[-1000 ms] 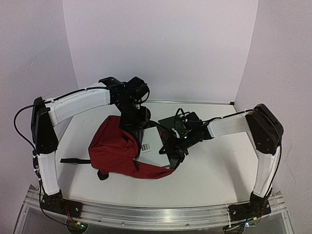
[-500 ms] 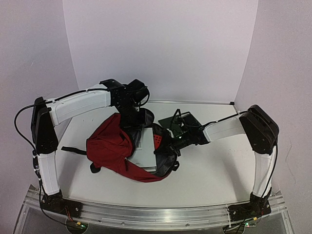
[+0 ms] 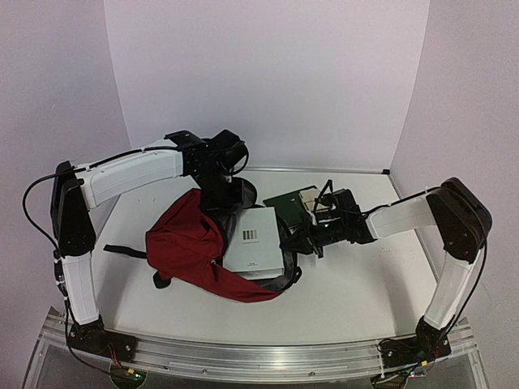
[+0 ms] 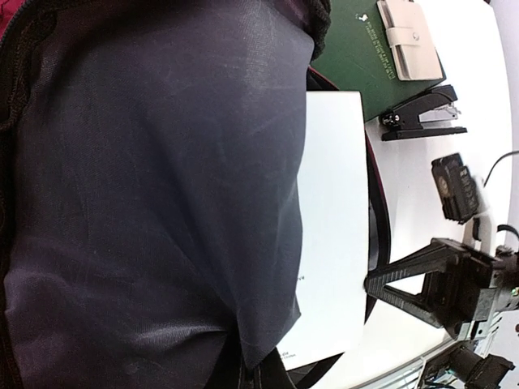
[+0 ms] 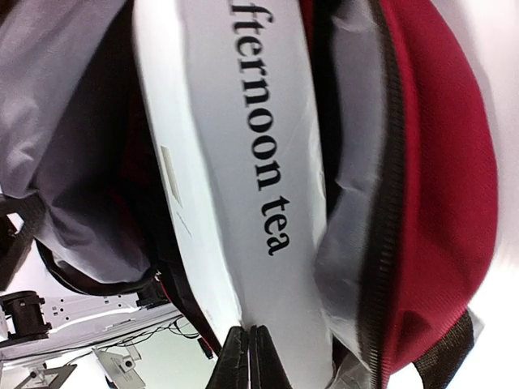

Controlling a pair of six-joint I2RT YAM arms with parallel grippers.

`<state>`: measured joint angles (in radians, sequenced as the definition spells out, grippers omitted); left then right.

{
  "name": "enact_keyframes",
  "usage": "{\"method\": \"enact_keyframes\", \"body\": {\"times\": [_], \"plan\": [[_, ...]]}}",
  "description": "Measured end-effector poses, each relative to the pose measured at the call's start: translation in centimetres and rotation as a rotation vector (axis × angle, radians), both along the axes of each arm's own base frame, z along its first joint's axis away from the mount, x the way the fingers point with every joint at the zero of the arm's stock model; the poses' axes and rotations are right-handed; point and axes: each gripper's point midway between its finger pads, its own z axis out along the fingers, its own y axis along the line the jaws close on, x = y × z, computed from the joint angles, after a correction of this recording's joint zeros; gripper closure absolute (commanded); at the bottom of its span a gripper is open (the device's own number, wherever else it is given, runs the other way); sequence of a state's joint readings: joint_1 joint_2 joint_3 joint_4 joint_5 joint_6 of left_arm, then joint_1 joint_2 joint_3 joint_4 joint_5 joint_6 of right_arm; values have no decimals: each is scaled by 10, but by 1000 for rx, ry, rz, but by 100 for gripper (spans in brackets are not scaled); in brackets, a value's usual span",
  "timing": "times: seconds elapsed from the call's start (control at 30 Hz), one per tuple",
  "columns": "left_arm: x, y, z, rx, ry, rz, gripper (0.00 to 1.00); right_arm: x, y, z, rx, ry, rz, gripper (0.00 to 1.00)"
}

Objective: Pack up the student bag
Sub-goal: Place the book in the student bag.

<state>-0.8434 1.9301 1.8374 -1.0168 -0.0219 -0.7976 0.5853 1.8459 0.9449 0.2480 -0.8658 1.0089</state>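
Top external view: a dark red backpack (image 3: 190, 243) lies left of centre on the table (image 3: 357, 275), its mouth gaping rightward around a white book (image 3: 255, 239) (spine lettered "afternoon tea"). At the backpack's upper rim the left claw (image 3: 229, 203) is clamped on the grey lining; the right claw (image 5: 247, 332), pinched closed on nothing, sits just beside the book's exposed end.

There is one dark red soft fabric backpack (image 3: 190, 247), one thick white book (image 3: 255, 243) with "afternoon tea" printed on its spine, one flat dark green book (image 4: 365, 57), one cream snap-closure wallet (image 4: 409, 36), one black stapler (image 4: 426, 113), and two white-and-black robot arms (image 3: 134, 170) (image 3: 405, 215).
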Motion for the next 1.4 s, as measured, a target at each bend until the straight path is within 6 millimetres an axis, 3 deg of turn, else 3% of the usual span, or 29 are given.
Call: {"method": "enact_keyframes", "body": {"times": [0.13, 0.27, 0.43, 0.63, 0.83, 1.07, 1.2, 1.4], "plan": [[1, -1, 1, -9, -1, 7, 100, -4, 5, 0, 5, 12, -4, 97], [1, -4, 2, -28, 5, 4, 100, -9, 28, 5, 49, 5, -5, 90], [1, -10, 4, -56, 10, -5, 100, -20, 63, 2, 106, 52, 5, 67], [1, -12, 5, -64, 10, -7, 100, -19, 82, 12, 153, 54, 28, 53], [1, -11, 4, -63, 9, -2, 100, -16, 75, 25, 146, 3, 57, 40], [2, -11, 4, -62, 8, 0, 100, 0, 38, 47, 17, -173, 72, 32], [2, -11, 4, -60, 6, 1, 100, -10, 28, 30, -65, -173, 113, 30], [2, -10, 5, -60, 5, 4, 100, -42, 38, -22, -132, -43, 204, 38]]}}
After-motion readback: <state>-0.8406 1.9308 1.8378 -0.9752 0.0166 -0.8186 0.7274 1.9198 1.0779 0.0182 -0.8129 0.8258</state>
